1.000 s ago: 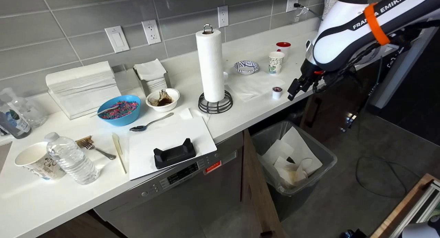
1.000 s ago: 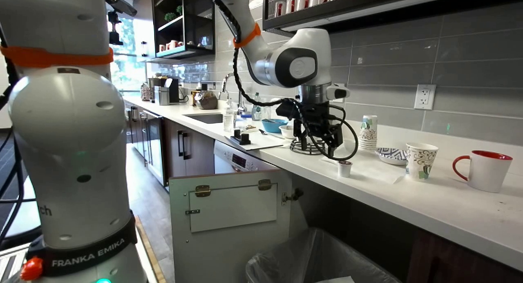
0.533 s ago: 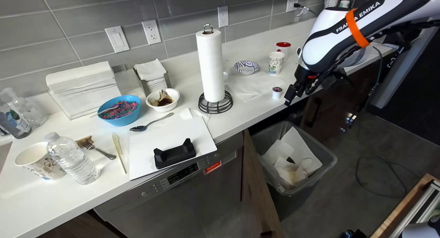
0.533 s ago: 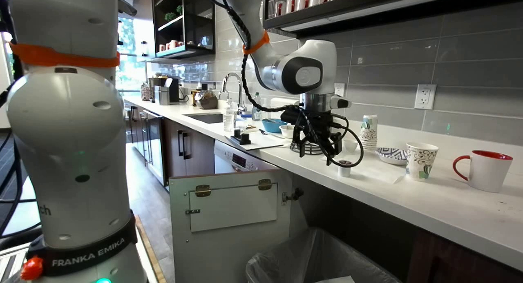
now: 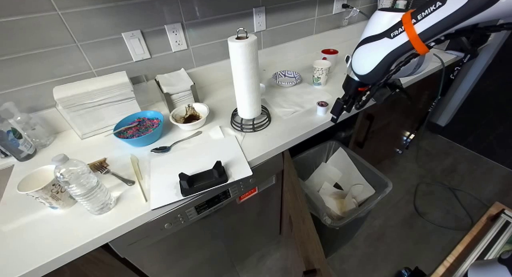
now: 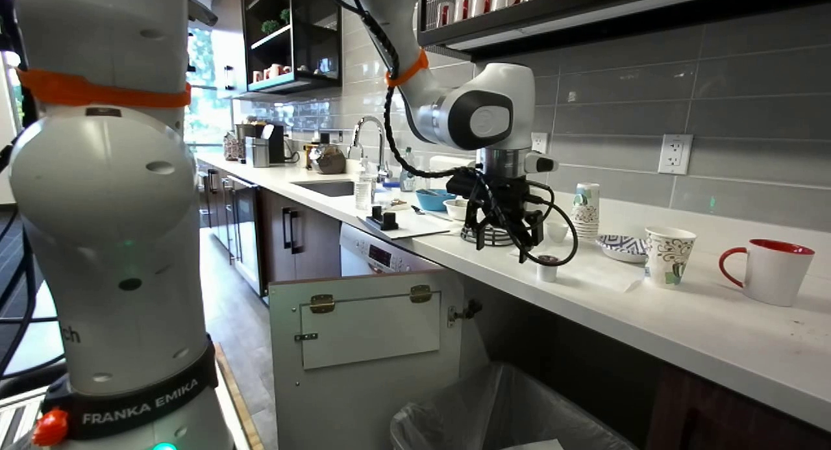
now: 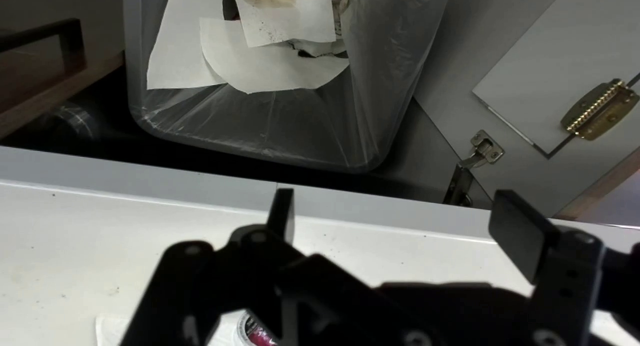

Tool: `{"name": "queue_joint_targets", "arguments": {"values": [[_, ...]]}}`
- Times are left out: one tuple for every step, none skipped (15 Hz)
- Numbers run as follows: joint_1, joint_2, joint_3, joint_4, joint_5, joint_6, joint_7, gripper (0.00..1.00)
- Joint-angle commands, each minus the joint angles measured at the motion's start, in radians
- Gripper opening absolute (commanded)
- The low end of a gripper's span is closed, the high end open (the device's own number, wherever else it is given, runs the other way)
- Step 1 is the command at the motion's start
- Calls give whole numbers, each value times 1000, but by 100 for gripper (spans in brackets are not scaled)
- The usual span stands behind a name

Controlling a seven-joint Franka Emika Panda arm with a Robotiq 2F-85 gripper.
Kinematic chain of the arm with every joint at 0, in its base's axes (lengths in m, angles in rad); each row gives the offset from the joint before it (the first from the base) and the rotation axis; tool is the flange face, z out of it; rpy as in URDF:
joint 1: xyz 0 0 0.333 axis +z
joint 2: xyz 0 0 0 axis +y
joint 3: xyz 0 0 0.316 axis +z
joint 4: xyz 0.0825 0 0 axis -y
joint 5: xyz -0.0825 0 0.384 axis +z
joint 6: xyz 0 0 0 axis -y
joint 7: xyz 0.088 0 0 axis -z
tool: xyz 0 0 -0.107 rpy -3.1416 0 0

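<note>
Jaws apart, the angular end effector [image 7: 397,216] hangs near a squat plastic pod [image 5: 322,108].

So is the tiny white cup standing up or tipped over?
Upright: the tiny white cup stands with its round, dark top facing up.

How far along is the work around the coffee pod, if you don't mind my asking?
Seemingly done: the cabinet door stands open, and the trash bin has papers in it. In hand: nothing; the gripper hangs with its jaws wide apart and empty. Left: the coffee pod stands upright on the counter, ungrasped, so any handling of it is probably yet to come.
</note>
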Motion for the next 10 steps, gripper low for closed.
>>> {"name": "queue_joint_targets", "arguments": {"values": [[-30,44,26,38,19,10,-37,100],[-35,48,30,43,19,16,-52,100],[-40,55,33,51,17,15,-62,100],[-47,62,37,62,26,13,-85,100],[-54,72,41,72,35,18,-109,100],[-61,87,47,89,47,16,-133,100],[-70,102,53,106,64,12,-161,100],[-77,112,56,118,68,9,-173,100],[-87,125,58,131,72,14,-185,100],[-96,137,61,143,76,15,-196,100]]}}
